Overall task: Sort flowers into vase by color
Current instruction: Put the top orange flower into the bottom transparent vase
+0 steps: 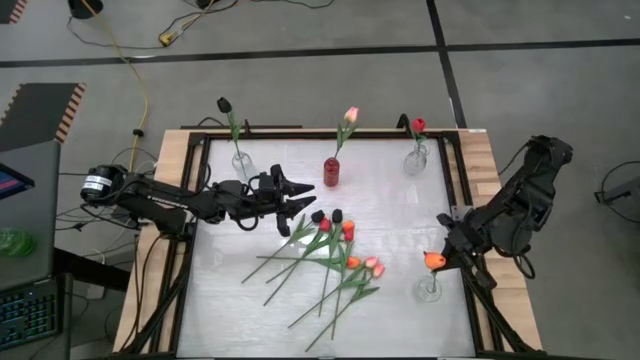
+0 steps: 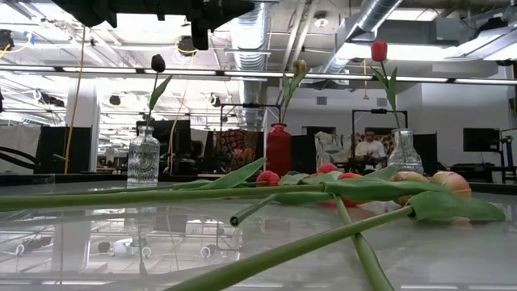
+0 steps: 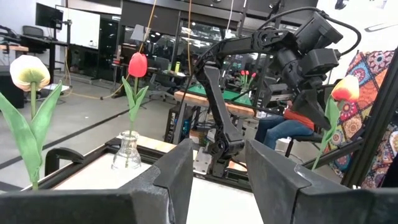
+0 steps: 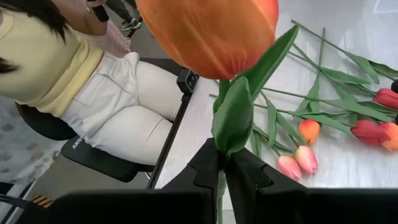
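Several tulips (image 1: 330,250) with black, red, orange and pink heads lie in a loose pile mid-table. A clear vase (image 1: 240,160) holds a black tulip, a red vase (image 1: 331,172) a pale pink one, and another clear vase (image 1: 415,158) a red one. My right gripper (image 1: 447,254) is shut on an orange tulip (image 1: 433,260) just above a clear vase (image 1: 428,290) near the table's right edge. My left gripper (image 1: 303,190) hovers open left of the red vase, beside the pile's black heads. My right gripper pinches the orange tulip's stem (image 4: 222,163) between its two fingers, just under the leaf (image 4: 235,118) and the head (image 4: 211,31). The tulip stands roughly upright, head above the fingers, with its stem (image 3: 322,149) hanging below. Its lower end is hidden.
A dark frame (image 1: 200,210) rims the white table top. The near left corner of the table top (image 1: 230,300) is bare. A seated person (image 4: 93,93) shows beyond the table's front edge in the right wrist view. Cables (image 1: 140,80) run over the floor behind the table.
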Available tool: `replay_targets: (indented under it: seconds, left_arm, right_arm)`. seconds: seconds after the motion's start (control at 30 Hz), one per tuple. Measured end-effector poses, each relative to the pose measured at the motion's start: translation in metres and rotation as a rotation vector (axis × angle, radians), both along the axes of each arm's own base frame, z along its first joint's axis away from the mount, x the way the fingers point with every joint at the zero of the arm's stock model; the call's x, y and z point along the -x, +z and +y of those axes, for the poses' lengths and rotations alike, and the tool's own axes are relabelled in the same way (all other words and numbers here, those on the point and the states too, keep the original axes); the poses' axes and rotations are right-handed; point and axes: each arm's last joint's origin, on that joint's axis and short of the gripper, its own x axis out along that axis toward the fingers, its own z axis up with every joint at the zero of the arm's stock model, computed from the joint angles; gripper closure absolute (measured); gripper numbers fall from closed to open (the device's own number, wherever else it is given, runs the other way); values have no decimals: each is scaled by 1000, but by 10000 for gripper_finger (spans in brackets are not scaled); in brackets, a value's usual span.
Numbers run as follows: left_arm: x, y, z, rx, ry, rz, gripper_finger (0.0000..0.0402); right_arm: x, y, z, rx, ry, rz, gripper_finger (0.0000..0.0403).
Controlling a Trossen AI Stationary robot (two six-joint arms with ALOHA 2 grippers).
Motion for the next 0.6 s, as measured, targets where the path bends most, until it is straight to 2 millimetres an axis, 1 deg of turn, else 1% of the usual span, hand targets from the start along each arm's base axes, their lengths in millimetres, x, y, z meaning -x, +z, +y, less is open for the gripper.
replay_targets:
  seconds: [0.1,0.23,0.6]
  left_arm:
    - [0,0,0,9,-1,-1,268]
    - [0,0,0,18,-3,-4,268]
    - [0,0,0,18,-3,-4,268]
  right_arm:
    - [0,0,0,0,0,0,349]
    - [0,0,0,0,-1,-1,333]
    - [1,-3,-3,29,-11,32,252]
